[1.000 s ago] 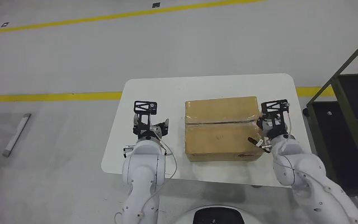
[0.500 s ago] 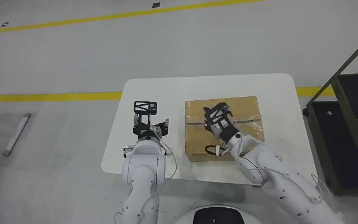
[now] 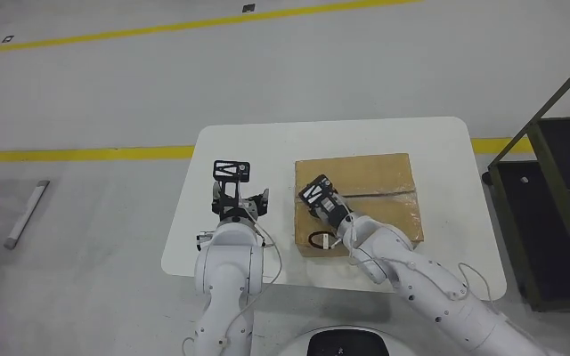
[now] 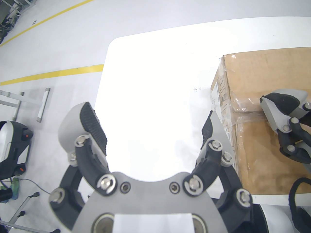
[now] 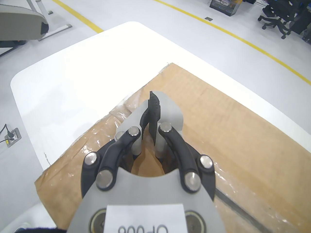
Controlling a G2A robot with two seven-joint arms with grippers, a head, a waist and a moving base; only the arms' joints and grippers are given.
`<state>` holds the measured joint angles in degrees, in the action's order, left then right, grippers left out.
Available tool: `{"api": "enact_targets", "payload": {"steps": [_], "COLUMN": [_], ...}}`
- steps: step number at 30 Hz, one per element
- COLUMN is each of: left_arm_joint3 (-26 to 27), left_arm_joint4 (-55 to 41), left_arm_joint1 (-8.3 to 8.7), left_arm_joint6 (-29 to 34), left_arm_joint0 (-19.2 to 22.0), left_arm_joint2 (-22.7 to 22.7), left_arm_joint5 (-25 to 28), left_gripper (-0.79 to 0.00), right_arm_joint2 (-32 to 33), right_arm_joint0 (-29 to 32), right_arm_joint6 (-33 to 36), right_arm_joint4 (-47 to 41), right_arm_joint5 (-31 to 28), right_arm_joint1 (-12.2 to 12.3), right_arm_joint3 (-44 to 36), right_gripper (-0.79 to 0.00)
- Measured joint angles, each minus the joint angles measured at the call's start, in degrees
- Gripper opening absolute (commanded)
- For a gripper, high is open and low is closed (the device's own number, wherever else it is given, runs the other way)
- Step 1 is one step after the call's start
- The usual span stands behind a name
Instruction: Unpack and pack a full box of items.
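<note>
One cardboard box (image 3: 370,173), flaps closed and taped, contents hidden, lies right of centre in the top view on one white table (image 3: 258,147). Two grippers: left gripper (image 3: 232,171), fingers spread, over the table left of the box; right gripper (image 3: 313,190), fingers pressed together, over the taped seam at the box's left end.

Box (image 3: 374,173) matt brown cardboard; glossy crinkled clear tape (image 4: 241,107) on seam; table (image 3: 249,151) smooth white.
</note>
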<state>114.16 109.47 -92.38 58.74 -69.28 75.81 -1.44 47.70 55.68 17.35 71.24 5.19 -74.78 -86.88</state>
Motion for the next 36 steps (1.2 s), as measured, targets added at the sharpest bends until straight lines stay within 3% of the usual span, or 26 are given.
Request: {"api": "enact_targets", "payload": {"steps": [21,26,32,36], "left_arm_joint3": [0.00,0.00,0.00,0.00], "left_arm_joint4": [0.00,0.00,0.00,0.00], "left_arm_joint1": [0.00,0.00,0.00,0.00], "left_arm_joint6": [0.00,0.00,0.00,0.00], "left_arm_joint0": [0.00,0.00,0.00,0.00], "left_arm_joint2": [0.00,0.00,0.00,0.00], "left_arm_joint5": [0.00,0.00,0.00,0.00], "left_gripper": [0.000,0.000,0.000,0.000], "right_arm_joint2": [16.89,20.94,30.86,40.38], "right_arm_joint0": [16.11,18.96,23.63,30.04], "right_arm_joint6": [6.64,5.53,2.44,2.80], "right_arm_joint4": [-3.25,-5.14,-5.41,-3.68], "right_arm_joint5": [4.40,5.72,7.69,8.72], "right_arm_joint1": [2.59,2.87,3.73,4.53], "right_arm_joint3": [-14.89,-18.62,-26.79,-29.00], "right_gripper": [-0.785,-0.785,-0.785,-0.785]}}
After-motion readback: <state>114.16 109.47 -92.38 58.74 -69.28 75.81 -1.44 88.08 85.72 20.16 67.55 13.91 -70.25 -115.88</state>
